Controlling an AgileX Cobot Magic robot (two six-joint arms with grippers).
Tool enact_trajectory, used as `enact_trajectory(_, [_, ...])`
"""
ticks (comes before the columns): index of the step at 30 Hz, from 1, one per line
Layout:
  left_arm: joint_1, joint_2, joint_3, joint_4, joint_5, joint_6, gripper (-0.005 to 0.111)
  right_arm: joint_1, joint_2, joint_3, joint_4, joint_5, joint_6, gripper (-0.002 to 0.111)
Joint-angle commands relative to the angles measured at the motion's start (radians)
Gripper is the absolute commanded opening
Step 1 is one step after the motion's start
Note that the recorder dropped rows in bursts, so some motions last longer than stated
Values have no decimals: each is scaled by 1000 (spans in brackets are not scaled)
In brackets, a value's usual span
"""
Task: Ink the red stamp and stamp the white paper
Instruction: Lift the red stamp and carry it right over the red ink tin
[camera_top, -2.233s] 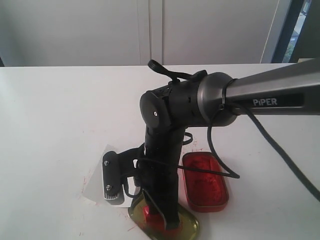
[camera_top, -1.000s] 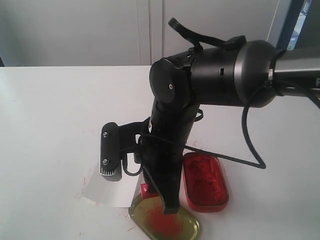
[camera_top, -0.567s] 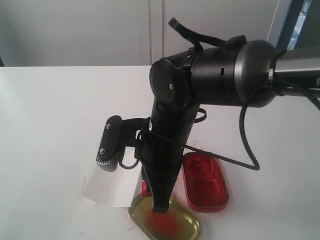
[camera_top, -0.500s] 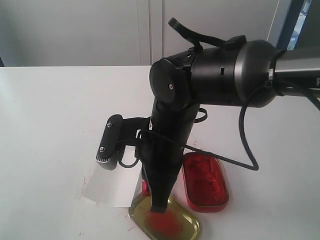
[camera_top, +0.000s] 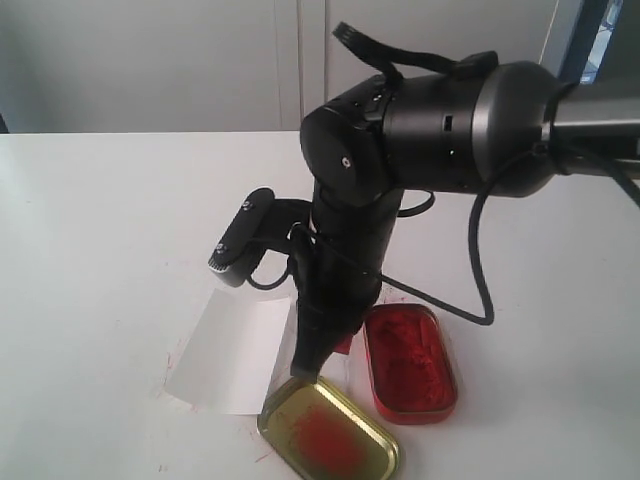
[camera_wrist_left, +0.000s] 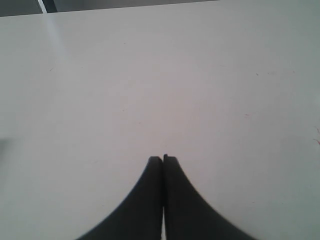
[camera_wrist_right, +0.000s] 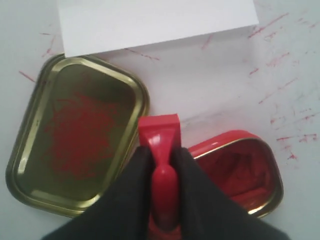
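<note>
My right gripper (camera_wrist_right: 161, 159) is shut on the narrow handle of the red stamp (camera_wrist_right: 159, 131). The stamp's block base sticks out past the fingertips and hangs in the air between the gold lid and the red tin. In the exterior view the right gripper (camera_top: 306, 366) points down between the white paper (camera_top: 226, 354) and the red tin, and its fingers hide most of the stamp. The same white paper (camera_wrist_right: 150, 20) lies flat beyond the lid. My left gripper (camera_wrist_left: 163, 159) is shut and empty over bare tabletop.
A gold oval lid (camera_top: 330, 440) smeared with red lies at the front, and the open red tin of ink paste (camera_top: 408, 362) sits to its right. Red smudges mark the white table (camera_top: 100, 250) around them. The right arm's cable (camera_top: 480, 260) loops over the tin.
The right gripper has lifted off the gold lid with the stamp, risen and tilted, and now hangs higher between lid, tin and paper. The wrist camera swung up and away.
</note>
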Motion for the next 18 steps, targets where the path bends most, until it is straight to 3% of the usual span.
enact_trajectory(1, [1, -3, 5, -1, 2, 0, 0, -51, -11, -7, -3, 16, 25, 0])
enact_trajectory(18, [1, -3, 5, -1, 2, 0, 0, -191, -11, -7, 39, 33, 131, 0])
